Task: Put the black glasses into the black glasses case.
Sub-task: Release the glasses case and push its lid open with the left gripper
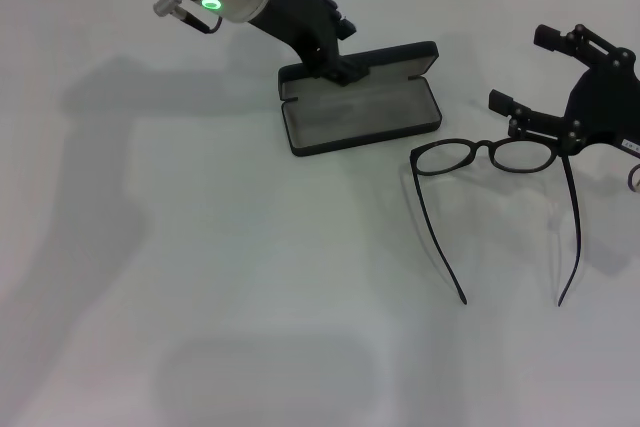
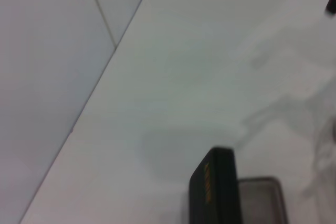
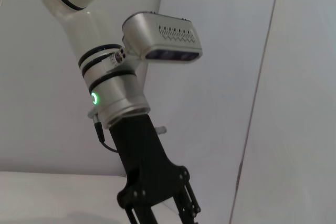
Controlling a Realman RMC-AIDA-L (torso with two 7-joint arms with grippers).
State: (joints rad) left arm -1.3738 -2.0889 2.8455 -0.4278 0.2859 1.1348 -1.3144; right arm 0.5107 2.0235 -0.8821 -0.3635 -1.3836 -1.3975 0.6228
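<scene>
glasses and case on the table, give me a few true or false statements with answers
1. The glasses case lies open, grey lining up. True.
2. The glasses are inside the case. False: they lie on the table, beside the case.
3. The left gripper is at the case's lid. True.
4. The glasses' arms are folded. False: both are spread straight.
5. The right gripper is over the case. False: it is well above the glasses.

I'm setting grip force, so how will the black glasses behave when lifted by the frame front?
The black glasses look thin-framed, so probably light but easily bent or twisted. Their long slim temple arms are spread open on the table and would likely swing or dangle. The frame front has little surface to hold, so slipping seems possible.
</scene>
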